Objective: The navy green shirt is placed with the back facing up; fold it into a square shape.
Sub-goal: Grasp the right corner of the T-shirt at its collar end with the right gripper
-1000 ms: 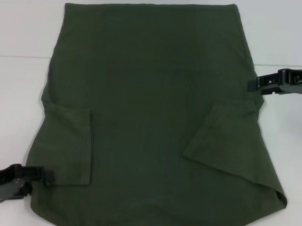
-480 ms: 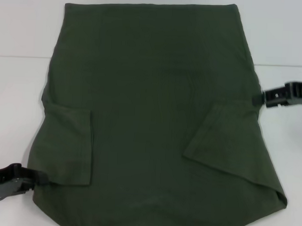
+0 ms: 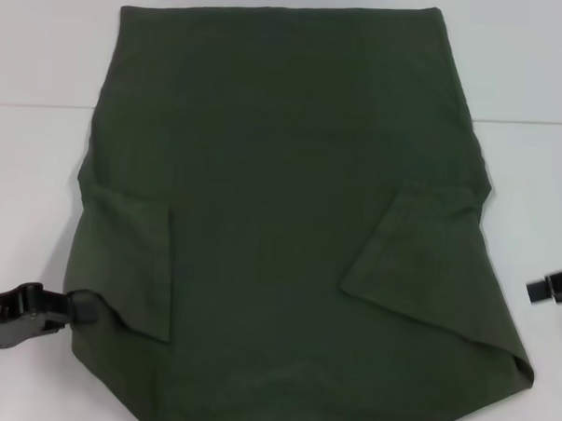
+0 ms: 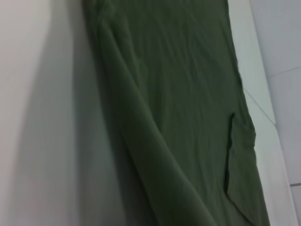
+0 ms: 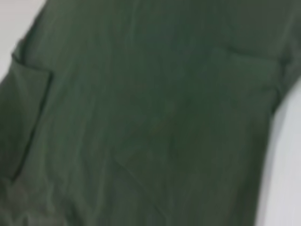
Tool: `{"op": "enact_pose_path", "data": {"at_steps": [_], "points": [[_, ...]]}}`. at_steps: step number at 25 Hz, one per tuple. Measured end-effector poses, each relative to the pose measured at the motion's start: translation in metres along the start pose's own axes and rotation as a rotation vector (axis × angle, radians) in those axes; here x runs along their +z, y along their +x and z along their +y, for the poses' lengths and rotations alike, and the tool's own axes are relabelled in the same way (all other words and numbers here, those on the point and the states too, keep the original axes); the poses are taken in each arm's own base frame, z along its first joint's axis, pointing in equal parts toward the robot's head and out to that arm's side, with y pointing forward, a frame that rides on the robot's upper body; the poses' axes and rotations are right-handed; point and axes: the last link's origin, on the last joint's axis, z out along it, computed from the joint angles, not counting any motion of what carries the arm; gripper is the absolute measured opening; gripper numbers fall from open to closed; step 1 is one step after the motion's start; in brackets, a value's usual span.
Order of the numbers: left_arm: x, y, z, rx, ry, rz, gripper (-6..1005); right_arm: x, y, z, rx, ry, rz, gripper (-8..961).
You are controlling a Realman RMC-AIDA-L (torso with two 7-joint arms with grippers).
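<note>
The navy green shirt (image 3: 281, 220) lies flat mid-table, sleeves folded in, long axis running from near edge to far edge. The left tool (image 3: 88, 308) touches its near-left corner — closed on the cloth. The right tool (image 3: 537, 290) sits apart off the shirt's right side — grip state unclear.

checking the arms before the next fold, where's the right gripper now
In the head view the right gripper sits at the right edge, over the white table, apart from the navy green shirt.
</note>
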Motion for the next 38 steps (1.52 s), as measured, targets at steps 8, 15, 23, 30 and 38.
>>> {"op": "enact_pose_path", "data": {"at_steps": [8, 15, 23, 30, 38], "points": [[0.002, 0.003, -0.002, -0.012, 0.008, 0.019, 26, 0.008, 0.018, -0.004, -0.014, 0.013, 0.078, 578], [0.003, 0.003, -0.003, -0.016, 0.010, 0.031, 26, 0.024, 0.030, 0.000, -0.072, -0.003, 0.124, 578], [0.006, 0.005, -0.001, -0.011, 0.002, 0.029, 26, 0.033, 0.036, -0.002, -0.066, 0.025, 0.143, 578], [0.007, 0.004, -0.001, -0.016, -0.003, 0.025, 26, 0.041, 0.035, -0.001, -0.070, 0.035, 0.130, 578], [0.007, 0.004, -0.001, -0.017, -0.003, 0.025, 26, 0.045, 0.036, -0.001, -0.065, 0.050, 0.136, 577]]}}
